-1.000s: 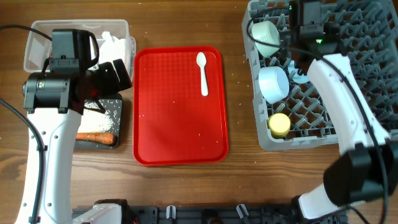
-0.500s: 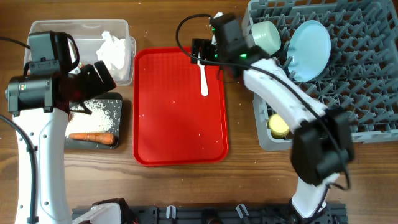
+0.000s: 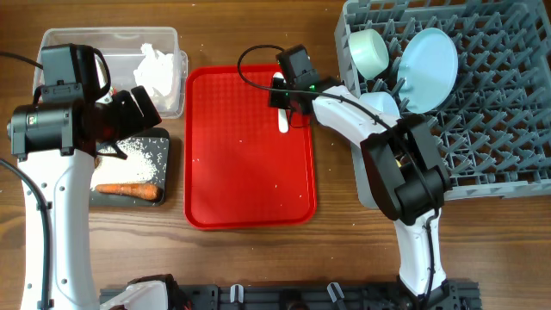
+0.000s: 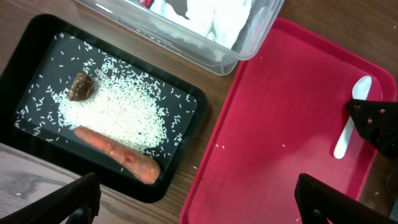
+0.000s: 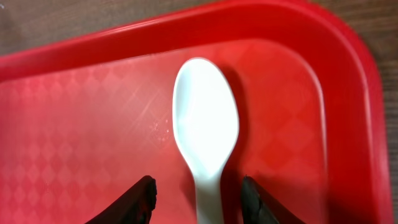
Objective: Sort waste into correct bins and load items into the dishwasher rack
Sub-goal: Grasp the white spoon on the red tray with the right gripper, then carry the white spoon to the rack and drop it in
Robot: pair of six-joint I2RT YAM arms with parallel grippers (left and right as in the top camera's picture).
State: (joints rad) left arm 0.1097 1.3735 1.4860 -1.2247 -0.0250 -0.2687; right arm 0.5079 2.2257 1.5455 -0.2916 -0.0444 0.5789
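Right gripper (image 5: pixel 198 198) fingers apart, straddling handle of white spoon (image 5: pixel 205 124) on red tray (image 5: pixel 74 124); spoon bowl beyond fingertips. Left gripper (image 4: pixel 202 202) spread wide.

Bright, even light fell from overhead and left only soft shadows. Between the right gripper's (image 5: pixel 198 199) dark, slightly blurred fingertips (image 5: pixel 142 198), the white spoon (image 5: pixel 205 124) was sharp, ringed by a faint shadow. Beyond it, the red tray (image 5: pixel 74 112) carried a mild sheen.
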